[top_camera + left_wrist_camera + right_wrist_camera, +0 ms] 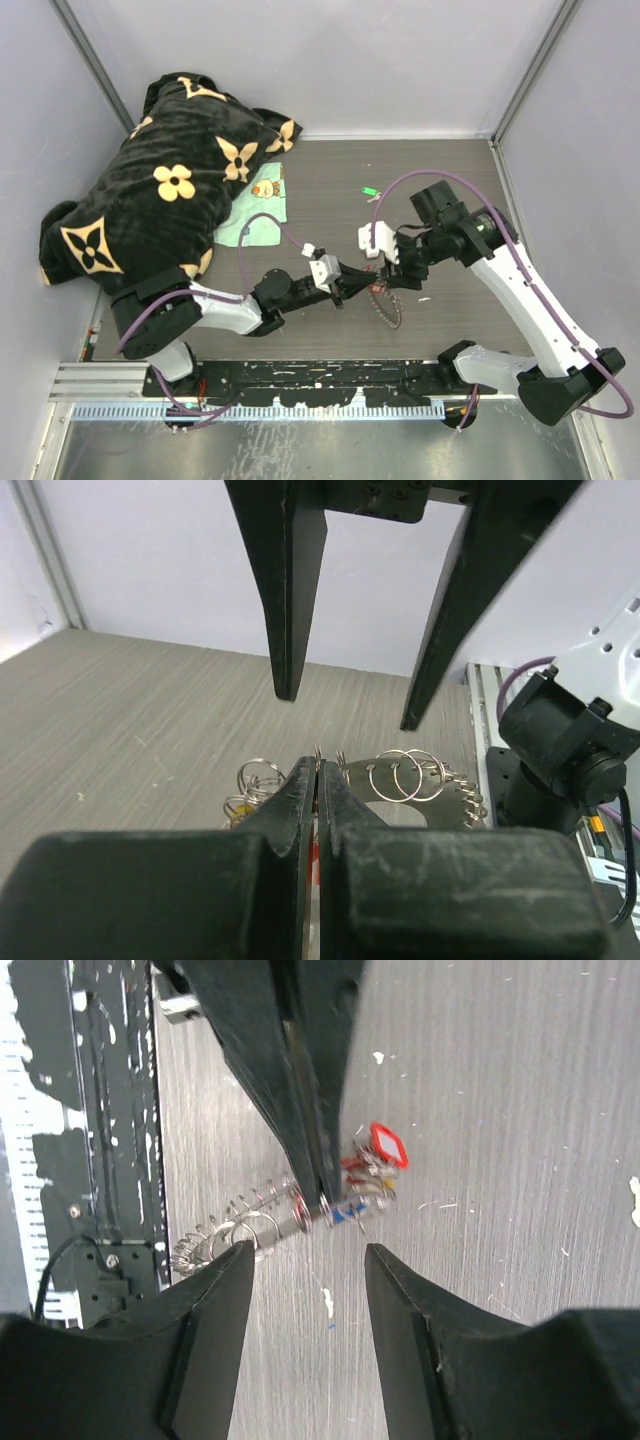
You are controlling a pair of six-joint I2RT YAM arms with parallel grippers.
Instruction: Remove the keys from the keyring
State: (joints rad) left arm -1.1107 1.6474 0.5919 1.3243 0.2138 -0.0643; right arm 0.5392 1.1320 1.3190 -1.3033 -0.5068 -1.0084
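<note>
Presently, left hand (317, 776) tight on the keyring (262, 1222), right hand (308, 1255) half-wide and empty just beside the keys (362, 1184).

A black flowery blanket (170, 190), a green cloth (255, 220) and a small green tag (369, 191) are laid on the grey wooden table (330, 165)

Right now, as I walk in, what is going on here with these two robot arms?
The left gripper is shut on the keyring, pinching its rim. A bunch of keys, one with a red tag, hangs on the ring beside the pinch, so these are not yet removed. The right gripper is open and holds nothing; its jaws stand apart close to the ring. A small green item lies alone farther back on the table.
</note>
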